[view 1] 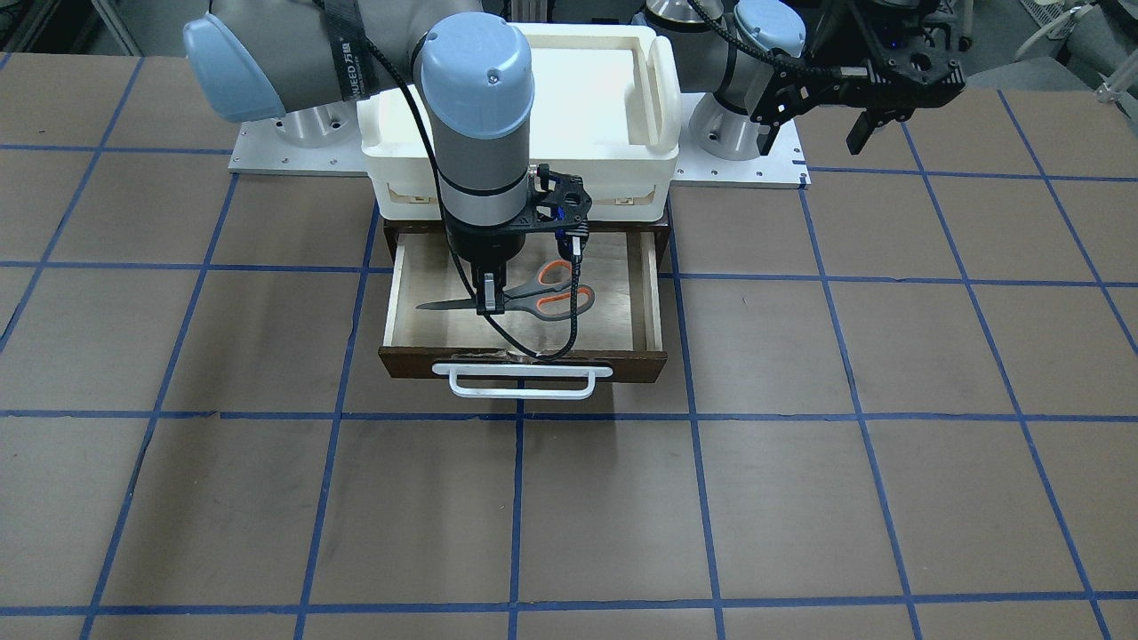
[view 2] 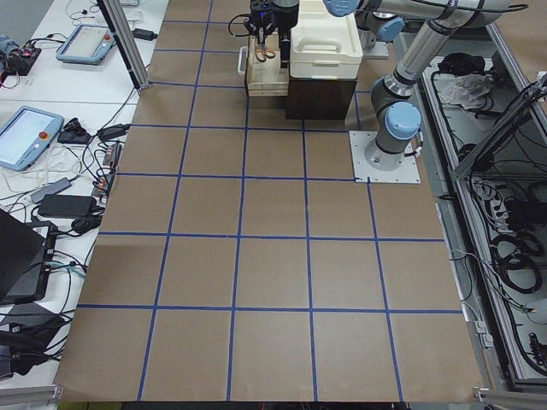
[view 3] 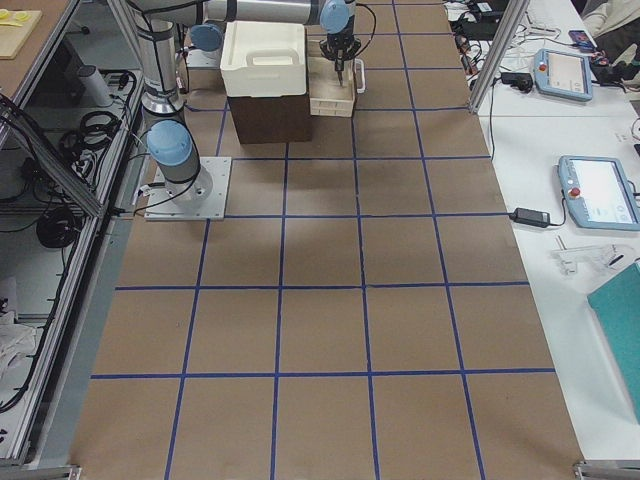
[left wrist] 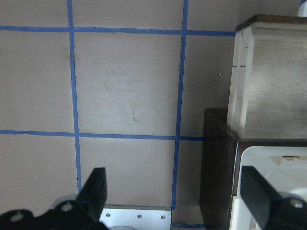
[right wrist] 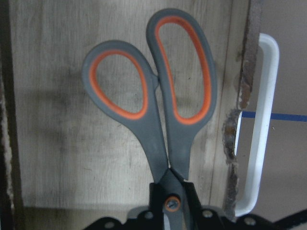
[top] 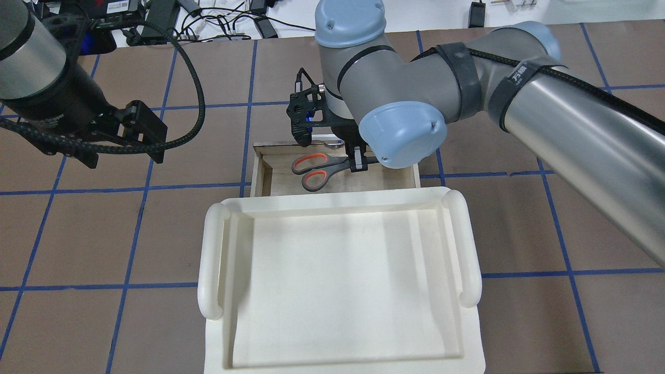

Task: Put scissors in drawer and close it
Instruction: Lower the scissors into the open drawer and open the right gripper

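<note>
The scissors (view 1: 526,305), grey handles lined orange, lie flat inside the open drawer (view 1: 622,307), blades pointing to the front view's left. My right gripper (view 1: 487,300) reaches straight down into the drawer and is shut on the scissors at the pivot. The right wrist view shows the scissors (right wrist: 160,143) just over the plywood floor (right wrist: 57,143), with the white bar handle (right wrist: 261,120) beside them. From overhead the scissors (top: 332,167) and right gripper (top: 357,162) show in the drawer (top: 395,179). My left gripper (view 1: 818,120) hangs open and empty, off to the side above the table.
A cream-white plastic tray (top: 213,259) sits on top of the dark cabinet (left wrist: 216,158) that the drawer slides out of. The drawer's white handle (view 1: 520,382) sticks out toward the front. The brown table has a blue tape grid.
</note>
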Action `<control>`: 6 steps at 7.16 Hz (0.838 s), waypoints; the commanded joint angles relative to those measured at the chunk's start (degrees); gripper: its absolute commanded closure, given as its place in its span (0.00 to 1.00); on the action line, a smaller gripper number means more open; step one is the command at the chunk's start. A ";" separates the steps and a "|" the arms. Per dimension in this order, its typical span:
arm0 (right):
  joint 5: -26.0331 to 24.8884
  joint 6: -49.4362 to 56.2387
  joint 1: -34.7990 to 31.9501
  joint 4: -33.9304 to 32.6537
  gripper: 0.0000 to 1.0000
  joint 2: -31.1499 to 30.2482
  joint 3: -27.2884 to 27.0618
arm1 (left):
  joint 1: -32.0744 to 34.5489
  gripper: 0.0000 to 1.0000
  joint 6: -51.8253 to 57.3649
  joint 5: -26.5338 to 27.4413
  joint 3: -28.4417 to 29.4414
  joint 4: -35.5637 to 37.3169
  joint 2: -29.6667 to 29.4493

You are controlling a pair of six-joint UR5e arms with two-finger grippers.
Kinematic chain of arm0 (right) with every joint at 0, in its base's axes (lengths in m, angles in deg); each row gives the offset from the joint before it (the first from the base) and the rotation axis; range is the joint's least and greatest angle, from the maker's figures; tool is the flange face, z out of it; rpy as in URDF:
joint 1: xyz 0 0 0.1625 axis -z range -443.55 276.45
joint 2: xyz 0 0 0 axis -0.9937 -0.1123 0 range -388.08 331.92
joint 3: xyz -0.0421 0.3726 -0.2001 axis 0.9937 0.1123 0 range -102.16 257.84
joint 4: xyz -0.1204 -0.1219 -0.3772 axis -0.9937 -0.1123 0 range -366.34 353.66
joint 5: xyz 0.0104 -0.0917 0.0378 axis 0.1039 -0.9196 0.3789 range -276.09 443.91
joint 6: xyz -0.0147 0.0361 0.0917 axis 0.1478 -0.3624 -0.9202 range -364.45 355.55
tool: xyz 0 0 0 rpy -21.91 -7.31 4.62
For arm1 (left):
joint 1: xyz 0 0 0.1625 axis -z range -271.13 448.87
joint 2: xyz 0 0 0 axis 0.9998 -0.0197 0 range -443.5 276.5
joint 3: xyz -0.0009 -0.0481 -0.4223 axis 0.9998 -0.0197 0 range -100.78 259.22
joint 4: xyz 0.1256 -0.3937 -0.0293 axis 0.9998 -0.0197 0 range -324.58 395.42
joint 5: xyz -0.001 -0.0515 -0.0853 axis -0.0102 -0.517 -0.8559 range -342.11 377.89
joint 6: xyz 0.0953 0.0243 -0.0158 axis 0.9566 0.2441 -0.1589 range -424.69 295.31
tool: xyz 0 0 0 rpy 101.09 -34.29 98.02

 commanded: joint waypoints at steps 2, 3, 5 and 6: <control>0.09 -1.99 -0.04 0.34 1.00 0.91 -0.45 | -0.02 0.00 0.15 -0.13 -0.04 -0.04 0.00; 0.09 -2.17 -0.13 0.09 0.90 1.35 -0.54 | -0.02 0.00 1.81 -0.04 -0.04 0.13 0.00; 0.09 -2.52 -0.13 -0.18 0.51 1.36 -0.63 | -0.02 0.00 1.91 0.05 -0.13 0.05 0.00; 0.09 -2.53 -0.22 -0.27 0.35 1.27 -0.63 | -0.02 0.00 1.91 0.05 -0.22 0.05 0.00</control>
